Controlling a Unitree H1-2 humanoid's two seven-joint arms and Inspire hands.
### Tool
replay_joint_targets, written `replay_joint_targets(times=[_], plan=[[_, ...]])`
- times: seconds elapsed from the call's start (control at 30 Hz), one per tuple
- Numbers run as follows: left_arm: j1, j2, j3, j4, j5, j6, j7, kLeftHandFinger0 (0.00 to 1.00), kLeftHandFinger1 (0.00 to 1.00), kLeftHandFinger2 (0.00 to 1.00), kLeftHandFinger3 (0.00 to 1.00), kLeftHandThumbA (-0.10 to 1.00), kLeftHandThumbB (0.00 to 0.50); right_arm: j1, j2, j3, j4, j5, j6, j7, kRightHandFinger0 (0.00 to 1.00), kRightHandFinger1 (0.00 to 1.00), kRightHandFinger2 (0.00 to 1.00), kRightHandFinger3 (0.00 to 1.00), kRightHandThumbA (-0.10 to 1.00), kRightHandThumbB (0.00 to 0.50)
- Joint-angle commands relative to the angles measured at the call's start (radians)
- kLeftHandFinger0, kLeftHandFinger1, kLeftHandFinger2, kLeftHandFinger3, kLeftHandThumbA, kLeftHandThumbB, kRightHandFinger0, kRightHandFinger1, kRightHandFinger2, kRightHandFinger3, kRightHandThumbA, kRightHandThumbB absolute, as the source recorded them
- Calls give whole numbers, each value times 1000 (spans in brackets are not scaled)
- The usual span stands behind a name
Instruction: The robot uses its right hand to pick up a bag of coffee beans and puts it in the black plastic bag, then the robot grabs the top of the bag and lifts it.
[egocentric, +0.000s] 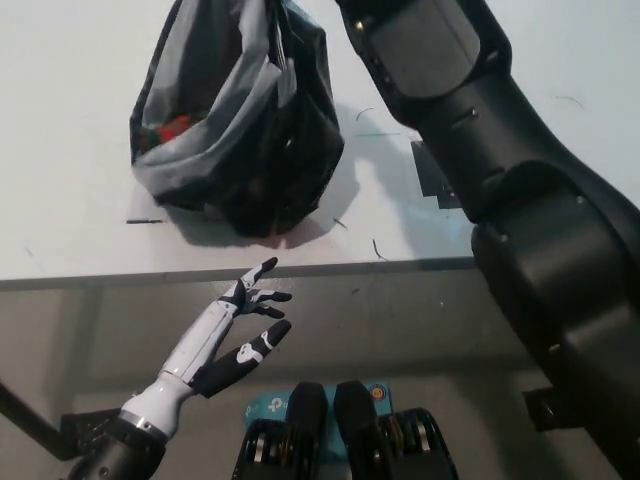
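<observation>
With the red-and-green coffee bean bag (168, 127) inside, the black plastic bag (240, 130) on the white counter (70, 80) is apparently mid-lift by the out-of-frame right robot hand, needing a steady rise; the white left robot hand (245, 325) rests open, near.

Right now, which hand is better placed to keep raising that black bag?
The right. Its black right arm reaches up to the stretched top of the black plastic bag; the white left hand rests open below the table edge.
</observation>
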Motion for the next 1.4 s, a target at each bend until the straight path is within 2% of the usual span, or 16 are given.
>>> replay_joint_targets(times=[0.0, 0.03, 0.1, 0.17, 0.2, 0.23, 0.27, 0.4, 0.47, 0.53, 0.67, 0.83, 0.97, 1.1, 1.17, 1.37], plan=[[-24, -2, -6, 4, 2, -51, 9, 816, 670, 752, 1000, 850, 139, -157, 10, -54, 5, 82, -7, -21, 0, 355, 855, 584, 62, 152], [-22, -4, -5, 1, 1, -43, 8, 816, 673, 752, 1000, 855, 157, -164, 13, -67, 5, 95, -5, -26, 0, 325, 821, 481, 70, 154], [-19, -5, -4, -4, -1, -37, 7, 818, 674, 751, 1000, 853, 153, -178, 18, -93, 5, 114, -7, -46, 0, 324, 808, 550, 73, 150], [-18, -6, -5, -3, 5, -42, 11, 811, 674, 749, 1000, 846, 139, -198, 28, -148, 2, 155, -3, -85, 0, 242, 711, 462, 50, 134], [-18, -7, -5, -3, 6, -42, 11, 803, 673, 748, 1000, 838, 140, -207, 32, -178, 4, 178, -1, -103, 0, 197, 666, 487, 32, 126], [-17, -9, -5, -1, 5, -45, 13, 784, 665, 740, 1000, 825, 138, -220, 40, -235, -5, 222, -1, -135, 0, 143, 638, 715, 11, 111], [-17, -10, -5, 1, 4, -47, 13, 782, 664, 739, 1000, 824, 138, -229, 45, -274, -11, 251, -2, -156, 0, 135, 638, 761, 9, 117], [-11, -13, -3, -3, 4, -45, 14, 760, 670, 740, 1000, 828, 147, -282, 61, -413, -17, 335, -58, -246, 0, 118, 613, 563, 50, 87], [-12, -13, -2, -2, 6, -48, 15, 763, 671, 740, 1000, 830, 147, -328, 56, -462, 2, 357, -78, -274, 0, 114, 599, 365, 68, 95], [-10, -13, -3, -8, 10, -41, 14, 771, 667, 737, 1000, 841, 156, -344, 51, -474, 10, 357, -88, -281, 0, 150, 652, 419, 53, 72], [-11, -18, -5, -14, 12, -33, 14, 779, 666, 733, 1000, 834, 143, -412, 29, -513, 47, 378, -98, -309, 0, 169, 643, 829, 14, 53], [-10, -17, -4, -16, 21, -33, 17, 768, 675, 745, 1000, 837, 143, -478, 10, -547, 87, 402, -128, -324, 0, 169, 652, 817, -18, 28], [-8, -18, -8, -15, 18, -35, 12, 788, 683, 742, 1000, 830, 150, -461, 14, -568, 95, 418, -165, -335, 0, 131, 601, 799, -100, 68], [-2, -20, -11, -20, 19, -31, 9, 807, 685, 734, 1000, 827, 154, -402, 23, -555, 94, 405, -148, -345, 0, 127, 644, 1000, -99, 55], [0, -20, -13, -24, 27, -28, 11, 790, 679, 735, 1000, 825, 160, -375, 25, -550, 104, 404, -161, -342, 0, 171, 718, 905, -100, 60], [0, -23, -20, -26, 30, -17, 8, 813, 697, 734, 1000, 820, 177, -269, 42, -512, 173, 392, -209, -344, 0, 199, 710, 993, -100, 93]])
